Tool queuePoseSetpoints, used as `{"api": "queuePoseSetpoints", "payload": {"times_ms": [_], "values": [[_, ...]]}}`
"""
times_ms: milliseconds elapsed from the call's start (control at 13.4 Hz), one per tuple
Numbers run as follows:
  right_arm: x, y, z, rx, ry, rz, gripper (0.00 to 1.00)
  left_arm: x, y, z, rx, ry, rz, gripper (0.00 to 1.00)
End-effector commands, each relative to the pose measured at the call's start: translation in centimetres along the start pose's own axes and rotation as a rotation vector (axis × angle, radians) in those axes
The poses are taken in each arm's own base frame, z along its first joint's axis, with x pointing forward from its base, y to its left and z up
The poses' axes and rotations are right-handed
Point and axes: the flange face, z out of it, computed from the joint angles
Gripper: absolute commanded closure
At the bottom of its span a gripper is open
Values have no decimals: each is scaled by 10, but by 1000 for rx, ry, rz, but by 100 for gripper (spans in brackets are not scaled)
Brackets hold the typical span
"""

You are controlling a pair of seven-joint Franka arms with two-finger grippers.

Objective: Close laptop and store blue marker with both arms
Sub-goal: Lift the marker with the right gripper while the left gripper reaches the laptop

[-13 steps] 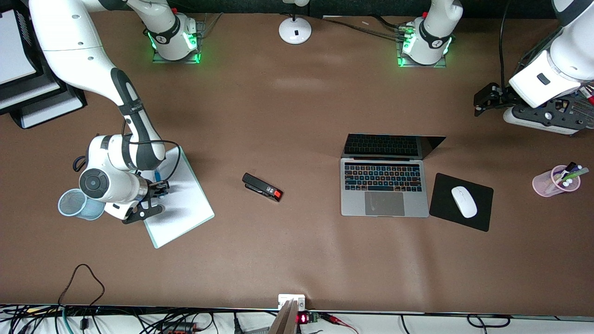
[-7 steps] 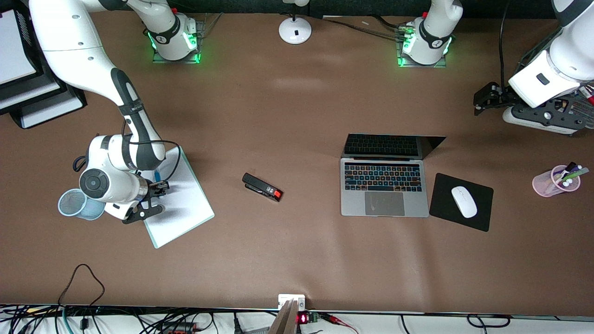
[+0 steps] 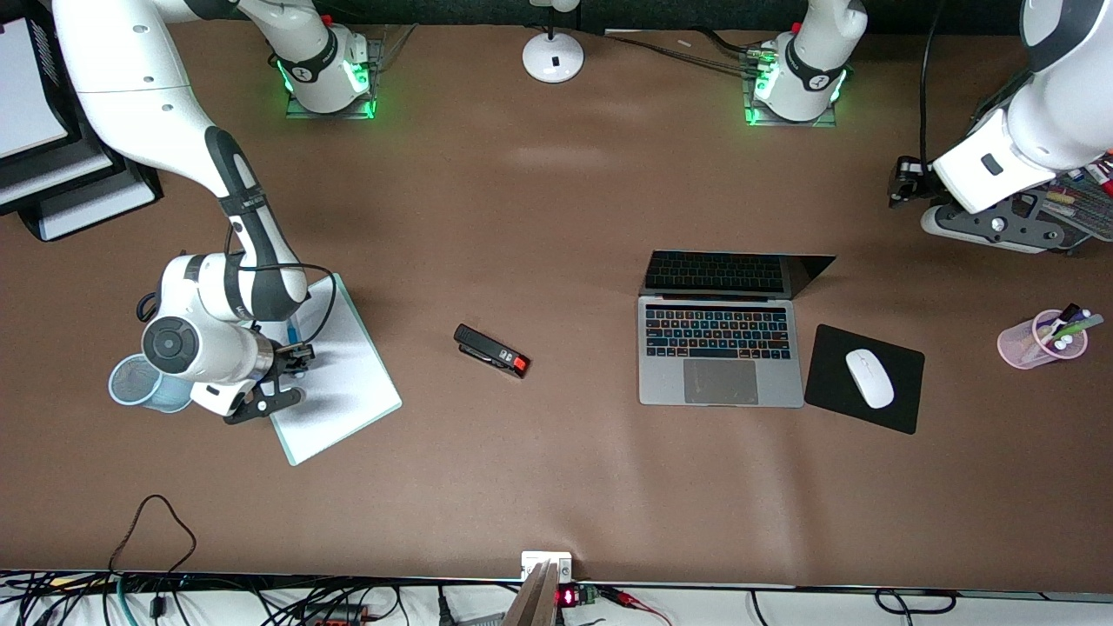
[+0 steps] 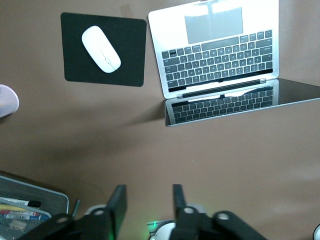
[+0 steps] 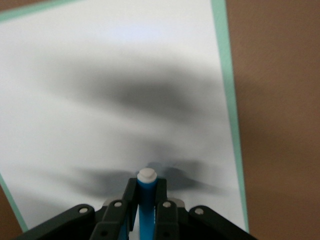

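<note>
Over the clipboard (image 3: pixel 335 374) — right gripper (image 5: pixel 145 200) pinches blue marker (image 5: pixel 146 210), barrel mostly hidden

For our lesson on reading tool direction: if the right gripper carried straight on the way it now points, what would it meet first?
Most likely the white clipboard. The right gripper, jaws shut on the blue marker, points down at it; the gap is unclear.
</note>
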Motion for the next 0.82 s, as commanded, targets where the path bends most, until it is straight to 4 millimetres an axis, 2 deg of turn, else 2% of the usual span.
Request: {"api": "queuePoseSetpoints", "payload": {"times_ms": [0, 75, 299, 449, 524, 598, 748], "values": [[11, 4, -46, -1, 41, -4, 100, -1, 1, -5, 2, -24, -21, 100], [15, 6, -63, -3, 48, -5, 100, -1, 2, -2, 1, -31, -20, 100], [27, 8, -116, -18, 100, -13, 99, -5, 23, 17, -83, -86, -64, 100], [29, 0, -150, -26, 155, -77, 99, -7, 56, 35, -90, -72, -90, 100], [33, -4, -163, -29, 181, -108, 99, -7, 69, 50, -84, -51, -101, 100], [35, -3, -185, -35, 218, -133, 99, -8, 84, 70, -74, -24, -113, 100], [27, -9, -235, -15, 294, -183, 99, -11, 114, 114, -58, 27, -129, 100]]}}
